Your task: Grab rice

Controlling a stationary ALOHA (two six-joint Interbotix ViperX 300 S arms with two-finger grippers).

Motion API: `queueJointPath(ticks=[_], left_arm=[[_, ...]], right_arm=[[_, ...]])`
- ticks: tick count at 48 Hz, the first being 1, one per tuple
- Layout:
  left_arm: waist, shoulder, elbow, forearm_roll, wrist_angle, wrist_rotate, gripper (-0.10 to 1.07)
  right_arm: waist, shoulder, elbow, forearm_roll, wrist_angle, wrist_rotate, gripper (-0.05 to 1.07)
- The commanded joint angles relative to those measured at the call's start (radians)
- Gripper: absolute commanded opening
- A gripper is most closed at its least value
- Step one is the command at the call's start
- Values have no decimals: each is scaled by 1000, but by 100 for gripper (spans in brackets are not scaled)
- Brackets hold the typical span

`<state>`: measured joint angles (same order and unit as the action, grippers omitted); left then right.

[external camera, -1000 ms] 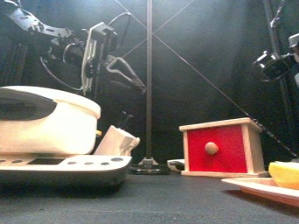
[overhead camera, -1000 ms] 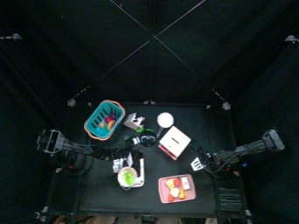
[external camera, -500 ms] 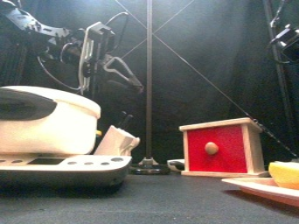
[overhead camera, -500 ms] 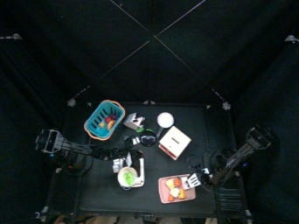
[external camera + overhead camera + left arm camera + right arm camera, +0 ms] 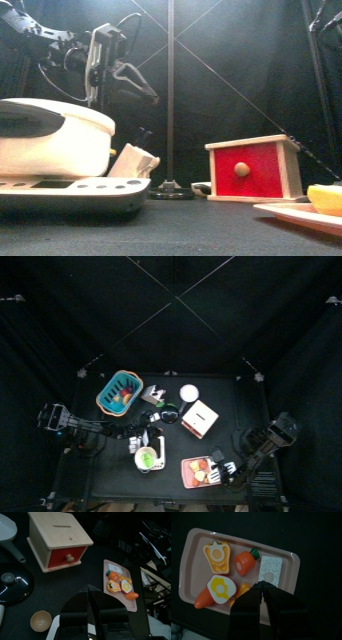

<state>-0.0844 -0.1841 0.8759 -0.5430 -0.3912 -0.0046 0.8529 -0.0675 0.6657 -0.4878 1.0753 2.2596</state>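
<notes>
the right tool (image 5: 260,587) hovers over the pink tray (image 5: 198,542) in the top view's lower right of the worktop (image 5: 227,396); its jaws look nearly together and hold nothing. the rice (image 5: 271,570), a grey speckled block, lies at the tray's edge beside the carrot (image 5: 244,561), untouched, so the grab is yet to come. the left tool (image 5: 90,594), jaws close together and empty, hangs above the rice cooker (image 5: 54,135). the tray sits near the worktop's front edge, with open room around the rice.
</notes>
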Motion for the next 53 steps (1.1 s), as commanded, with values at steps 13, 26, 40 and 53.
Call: queueJointPath(ticks=[13, 26, 40, 53], left_arm=[[2, 5, -15, -18, -11, 2, 39], [3, 20, -17, -18, -18, 2, 38], [3, 26, -18, -18, -17, 2, 38], [2, 26, -17, -18, -18, 2, 38]], right_arm=[[-9, 26, -11, 6, 25, 6, 82], [-21, 67, -2, 8, 5, 3, 101], [-52, 97, 23, 6, -84, 2, 101], [-64, 107, 52, -5, -133, 5, 101]])
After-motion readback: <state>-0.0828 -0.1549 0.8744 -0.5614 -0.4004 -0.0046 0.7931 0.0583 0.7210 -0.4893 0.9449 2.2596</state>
